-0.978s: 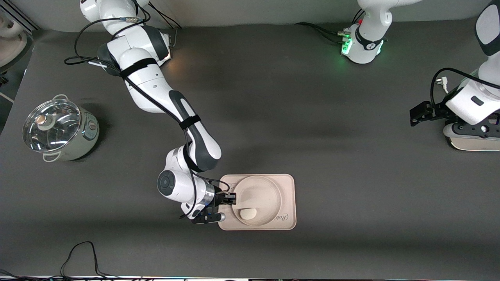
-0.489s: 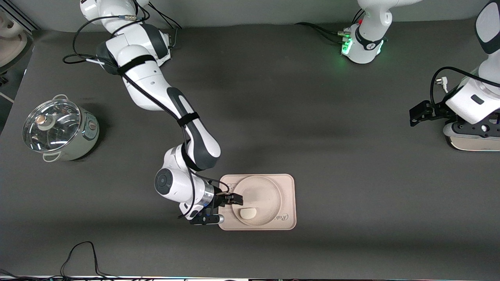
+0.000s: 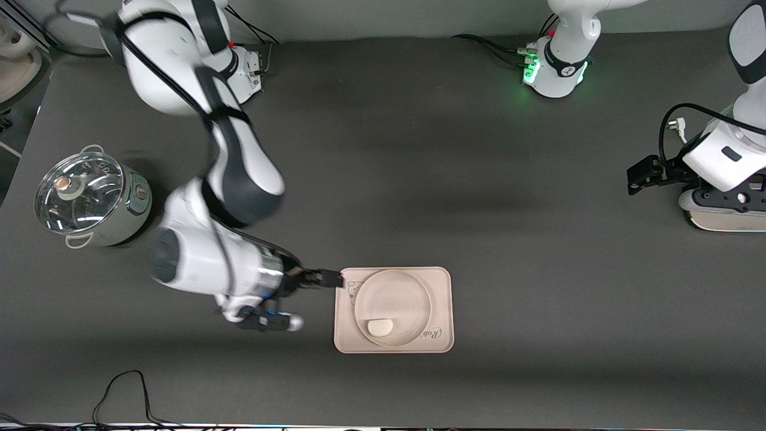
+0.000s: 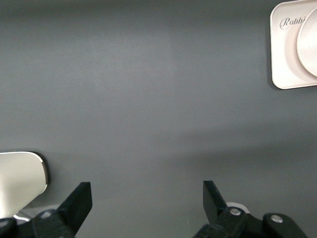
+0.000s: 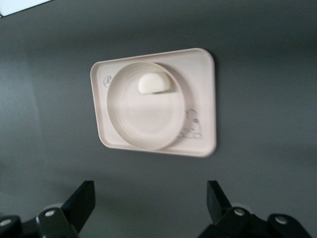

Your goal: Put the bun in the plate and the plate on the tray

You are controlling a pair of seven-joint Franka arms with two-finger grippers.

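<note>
The pale tray (image 3: 441, 286) lies on the dark table, and the round cream plate (image 3: 400, 294) sits on it. The small off-white bun (image 3: 380, 327) rests in the plate, at the rim nearest the front camera. My right gripper (image 3: 328, 279) hangs open and empty just off the tray's end that faces the right arm's end of the table. In the right wrist view the tray (image 5: 203, 82), plate (image 5: 143, 119) and bun (image 5: 154, 83) lie ahead of the open right gripper (image 5: 148, 203). My left gripper (image 3: 643, 173) waits open at the left arm's end; the left gripper (image 4: 147, 198) holds nothing.
A pot with a glass lid (image 3: 90, 200) stands at the right arm's end of the table. A beige object (image 3: 727, 220) lies under the left arm's wrist. A black cable (image 3: 125, 389) loops near the table's front edge.
My right gripper opened, let go of the plate's rim and drew back off the tray toward the right arm's end, rising. Plate, bun and left arm have not moved.
</note>
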